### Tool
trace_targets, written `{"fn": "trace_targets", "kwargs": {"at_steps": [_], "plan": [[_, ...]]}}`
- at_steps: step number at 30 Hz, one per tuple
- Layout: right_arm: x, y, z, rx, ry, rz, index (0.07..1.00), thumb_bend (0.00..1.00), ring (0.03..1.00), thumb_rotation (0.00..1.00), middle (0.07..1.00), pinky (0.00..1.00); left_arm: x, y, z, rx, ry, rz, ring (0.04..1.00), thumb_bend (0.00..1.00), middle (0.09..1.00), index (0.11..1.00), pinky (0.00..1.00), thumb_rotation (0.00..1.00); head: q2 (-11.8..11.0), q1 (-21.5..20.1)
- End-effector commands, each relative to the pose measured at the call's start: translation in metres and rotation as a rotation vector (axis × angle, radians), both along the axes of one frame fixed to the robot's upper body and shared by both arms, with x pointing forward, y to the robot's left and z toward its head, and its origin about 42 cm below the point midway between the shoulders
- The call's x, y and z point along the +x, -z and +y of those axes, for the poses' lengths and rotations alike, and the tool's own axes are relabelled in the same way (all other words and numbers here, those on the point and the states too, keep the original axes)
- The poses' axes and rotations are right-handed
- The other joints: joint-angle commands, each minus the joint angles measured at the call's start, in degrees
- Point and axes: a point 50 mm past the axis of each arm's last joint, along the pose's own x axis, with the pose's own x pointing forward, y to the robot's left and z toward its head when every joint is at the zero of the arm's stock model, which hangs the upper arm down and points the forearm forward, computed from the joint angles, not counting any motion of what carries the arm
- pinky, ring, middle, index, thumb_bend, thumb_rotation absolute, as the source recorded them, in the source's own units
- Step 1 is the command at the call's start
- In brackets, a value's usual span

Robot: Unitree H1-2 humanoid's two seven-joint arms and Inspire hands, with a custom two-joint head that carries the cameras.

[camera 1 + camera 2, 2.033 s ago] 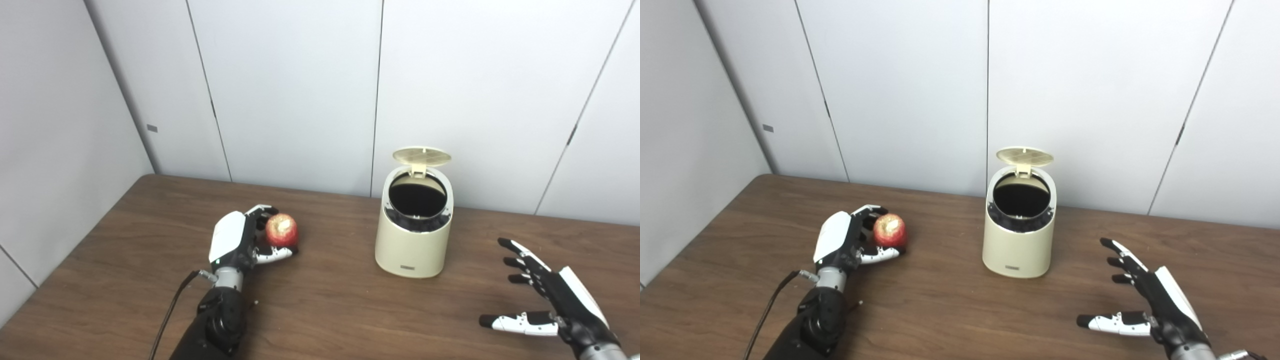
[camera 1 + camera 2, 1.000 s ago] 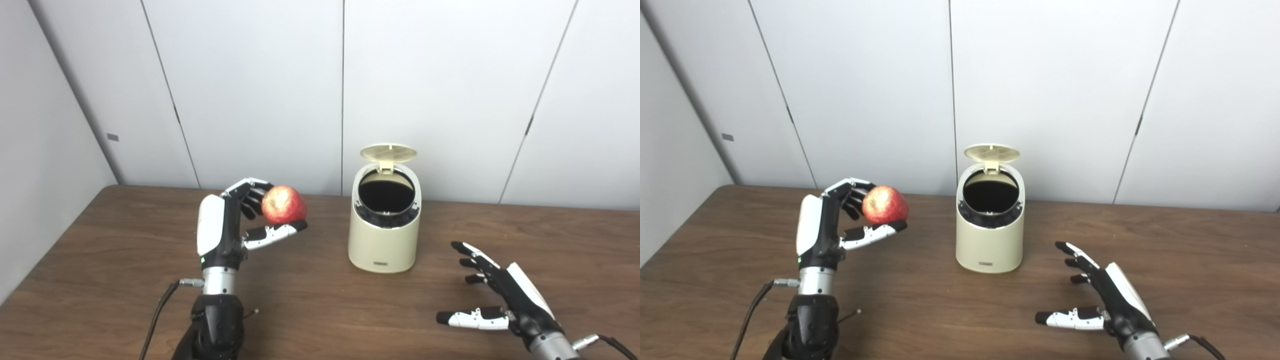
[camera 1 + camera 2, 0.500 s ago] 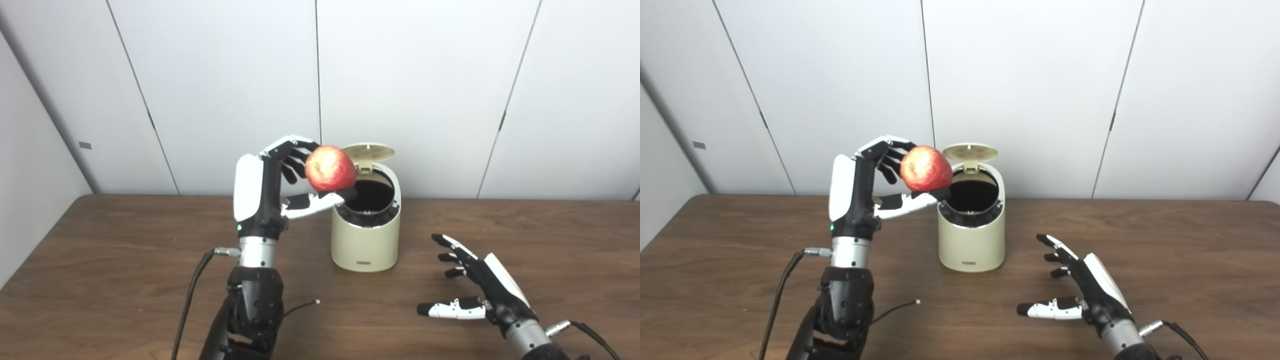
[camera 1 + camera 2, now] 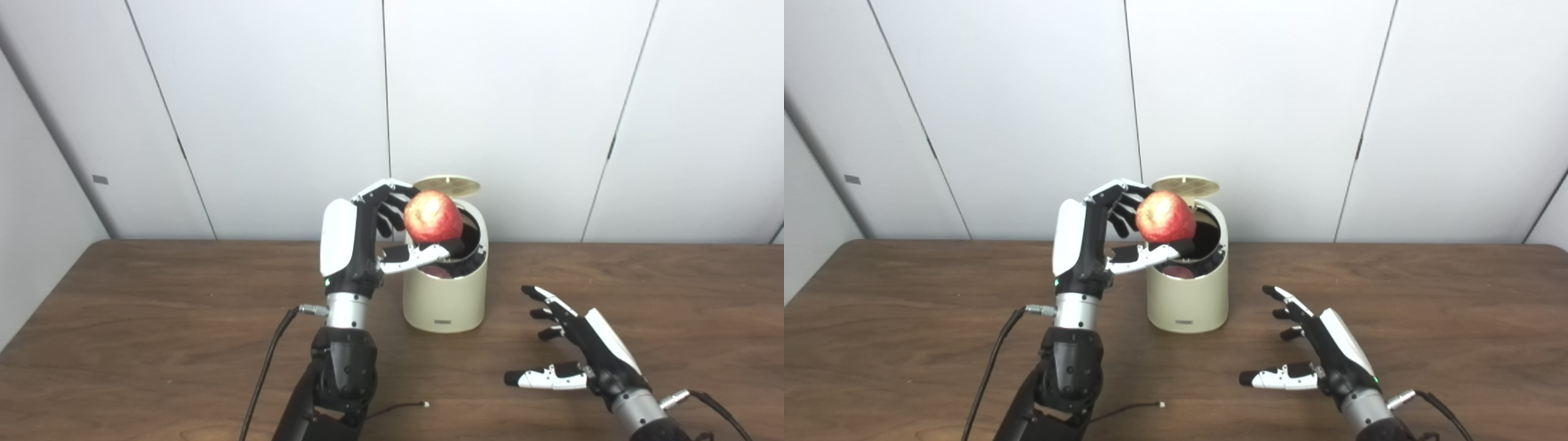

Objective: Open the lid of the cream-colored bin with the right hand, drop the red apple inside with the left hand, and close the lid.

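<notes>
1. Cream-colored bin (image 4: pixel 444 294) bears a small dark label low on its front; text too small to read; lid (image 4: pixel 446 183) stands raised.
2. Left robot hand (image 4: pixel 361 245) raised upright, pinching red apple (image 4: pixel 432 217) above the bin's mouth.
3. Right robot hand (image 4: pixel 582 358) low over desk (image 4: pixel 153 343), fingers spread, holding nothing.

Black jointed arms, silver wrists, white-backed left hand (image 4: pixel 355 245), right hand (image 4: pixel 582 361), trailing black cables

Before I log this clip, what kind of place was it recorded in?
Probably a lab or test booth, not a home: a bare wood-grain table boxed in by plain white wall panels, with only a cream-colored bin and a red apple as props.
</notes>
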Motion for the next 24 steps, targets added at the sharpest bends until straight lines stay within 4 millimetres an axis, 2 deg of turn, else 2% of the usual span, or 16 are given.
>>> {"fn": "trace_targets", "kwargs": {"at_steps": [1,9,16,24], "plan": [[0.006,-0.021,0.003,0.003,-0.004,-0.089,0.891,0.77,0.843,0.24,0.921,0.71,0.008,-0.024,-0.009,-0.019,0.015,-0.091,0.364,0.52,0.452,0.496,0.27,0.0,0.0,-0.4],[0.004,-0.022,0.005,0.017,-0.02,-0.095,0.885,0.77,0.825,0.19,0.917,0.68,0.028,-0.011,-0.011,-0.014,0.003,-0.085,0.366,0.52,0.449,0.501,0.27,0.0,0.3,-0.6],[0.004,-0.021,0.007,0.029,-0.022,-0.092,0.888,0.76,0.831,0.19,0.917,0.71,0.04,0.004,-0.014,-0.004,-0.023,-0.109,0.375,0.52,0.444,0.506,0.28,0.0,0.4,-1.0],[0.004,-0.022,0.01,0.033,-0.029,-0.09,0.887,0.75,0.834,0.18,0.92,0.72,0.051,0.01,-0.013,-0.004,-0.018,-0.11,0.372,0.52,0.438,0.509,0.28,0.0,0.5,-1.3]]}}
